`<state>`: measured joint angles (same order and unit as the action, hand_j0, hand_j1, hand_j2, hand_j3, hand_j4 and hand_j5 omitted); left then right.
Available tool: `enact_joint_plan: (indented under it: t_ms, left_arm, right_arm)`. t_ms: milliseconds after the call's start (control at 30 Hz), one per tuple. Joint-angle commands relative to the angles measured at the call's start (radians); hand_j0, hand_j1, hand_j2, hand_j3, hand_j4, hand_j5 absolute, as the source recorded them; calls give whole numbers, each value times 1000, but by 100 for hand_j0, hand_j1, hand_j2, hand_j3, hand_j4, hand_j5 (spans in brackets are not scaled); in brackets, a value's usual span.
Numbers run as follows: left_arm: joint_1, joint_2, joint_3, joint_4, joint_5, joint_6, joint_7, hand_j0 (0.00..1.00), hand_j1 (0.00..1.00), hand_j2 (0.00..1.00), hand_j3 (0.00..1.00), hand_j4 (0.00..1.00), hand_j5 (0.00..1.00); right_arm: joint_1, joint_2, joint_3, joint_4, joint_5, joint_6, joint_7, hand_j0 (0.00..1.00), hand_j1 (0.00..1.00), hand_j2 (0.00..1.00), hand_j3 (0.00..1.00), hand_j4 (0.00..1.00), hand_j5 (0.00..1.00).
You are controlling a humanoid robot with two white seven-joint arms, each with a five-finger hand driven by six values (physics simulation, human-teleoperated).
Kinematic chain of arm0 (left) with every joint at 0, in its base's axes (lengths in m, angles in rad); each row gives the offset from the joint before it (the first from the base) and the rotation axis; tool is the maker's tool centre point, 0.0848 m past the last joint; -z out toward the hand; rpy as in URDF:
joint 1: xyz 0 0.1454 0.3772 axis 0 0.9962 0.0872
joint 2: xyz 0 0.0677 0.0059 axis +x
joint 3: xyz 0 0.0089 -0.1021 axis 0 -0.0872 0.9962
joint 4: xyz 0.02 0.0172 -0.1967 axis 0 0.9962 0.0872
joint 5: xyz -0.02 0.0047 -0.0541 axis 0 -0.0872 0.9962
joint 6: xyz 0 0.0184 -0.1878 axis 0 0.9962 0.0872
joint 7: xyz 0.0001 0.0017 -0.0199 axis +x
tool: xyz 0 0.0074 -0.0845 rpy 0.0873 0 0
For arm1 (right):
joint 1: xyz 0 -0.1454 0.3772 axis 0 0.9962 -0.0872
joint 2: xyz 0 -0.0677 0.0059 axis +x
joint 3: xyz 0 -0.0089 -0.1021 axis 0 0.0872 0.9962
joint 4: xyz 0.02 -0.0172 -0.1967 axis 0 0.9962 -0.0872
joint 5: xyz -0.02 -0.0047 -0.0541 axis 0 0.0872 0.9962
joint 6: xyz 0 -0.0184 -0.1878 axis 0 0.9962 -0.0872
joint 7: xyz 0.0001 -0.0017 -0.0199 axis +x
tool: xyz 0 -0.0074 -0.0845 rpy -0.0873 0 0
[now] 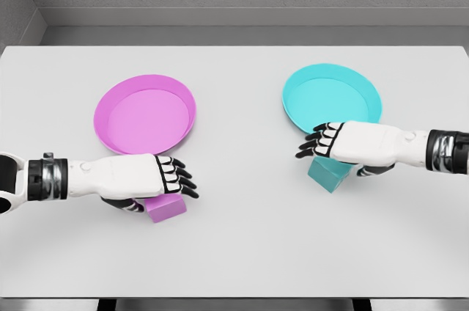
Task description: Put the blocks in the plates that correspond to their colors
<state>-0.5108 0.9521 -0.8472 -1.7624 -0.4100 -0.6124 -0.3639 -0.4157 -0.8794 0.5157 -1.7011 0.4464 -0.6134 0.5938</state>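
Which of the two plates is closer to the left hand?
The pink plate: it lies just beyond the left hand, on the table's left half. The cyan plate lies far across, by the right hand.

Pink block lies before the pink plate; cyan block before the cyan plate.

Wide bare strip of white table between round pink plate and round cyan plate; their raised rims are the only obstacles, front edge open.

Matt smooth table; plastic-looking pink plate, cyan plate
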Motion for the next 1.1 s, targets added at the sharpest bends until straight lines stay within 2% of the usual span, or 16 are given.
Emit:
enact_joint_plan:
  t_ms: [0, 133, 200, 267, 400, 533, 733, 1067]
  left_arm:
    - [0, 1, -10, 0, 4, 2, 0, 86, 86, 86, 86, 86, 86]
    - [-3, 1, -13, 0, -3, 2, 0, 86, 86, 86, 86, 86, 86]
    - [-6, 2, -12, 0, -3, 2, 0, 83, 83, 83, 83, 83, 83]
    - [-6, 2, -12, 0, -3, 2, 0, 75, 75, 75, 75, 75, 75]
    - [-6, 2, -21, 0, -9, 2, 0, 70, 70, 70, 70, 70, 70]
    - [-6, 2, -21, 0, -9, 2, 0, 60, 60, 60, 60, 60, 60]
    - [-18, 2, -21, 0, -10, 2, 0, 39, 39, 39, 39, 39, 39]
    - [-69, 14, -13, 0, 11, 2, 11, 32, 32, 32, 32, 32, 32]
  right_arm:
    - [0, 5, 0, 21, 3, 3, 1, 100, 100, 100, 100, 100, 100]
    - [3, 23, 6, 21, 11, 3, 1, 100, 100, 100, 100, 100, 100]
    - [3, 28, 7, 21, 11, 3, 1, 100, 100, 100, 100, 100, 100]
    - [3, 30, 7, 20, 12, 3, 1, 100, 100, 100, 100, 100, 100]
    - [11, 33, 9, 21, 37, 3, 1, 100, 100, 100, 100, 100, 100]
    - [11, 37, 10, 21, 38, 3, 1, 100, 100, 100, 100, 100, 100]
    - [17, 40, 32, 21, 40, 3, 3, 100, 100, 100, 100, 100, 100]
    - [15, 51, 32, 21, 63, 3, 3, 100, 100, 100, 100, 100, 100]
